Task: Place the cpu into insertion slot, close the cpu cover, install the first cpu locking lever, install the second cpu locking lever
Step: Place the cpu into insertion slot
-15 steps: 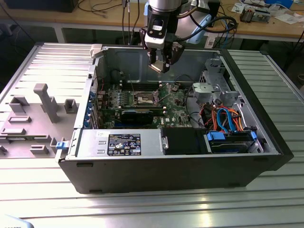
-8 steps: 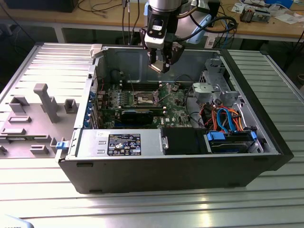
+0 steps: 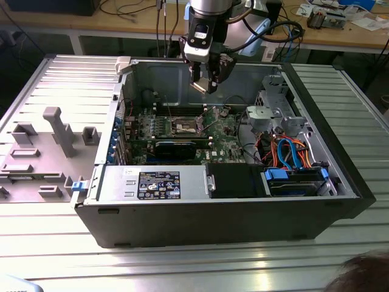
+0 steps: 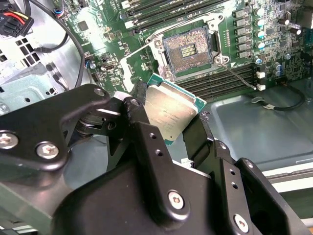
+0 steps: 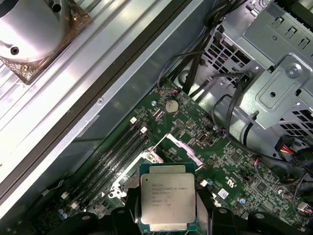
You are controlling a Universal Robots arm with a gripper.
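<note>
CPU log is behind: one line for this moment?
end effector: shut on cpu | cpu: held above motherboard | insertion slot: empty

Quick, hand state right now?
The hand is shut on the cpu, gripping it by its edges; the cpu is not yet in the slot.

Strong light is cast from above. In the exterior view, broad bands of glare are thrown across the ribbed silver metal tabletop [image 3: 182, 258], while the inside of the open black computer case [image 3: 243, 219] is left dimmer and shadowed below its walls. In both wrist views a pale sheen is carried by the flat square silvery-grey cpu [image 4: 168, 115] [image 5: 167, 196]. In the first wrist view the green circuit board [image 5: 215, 147] is evenly lit.
</note>
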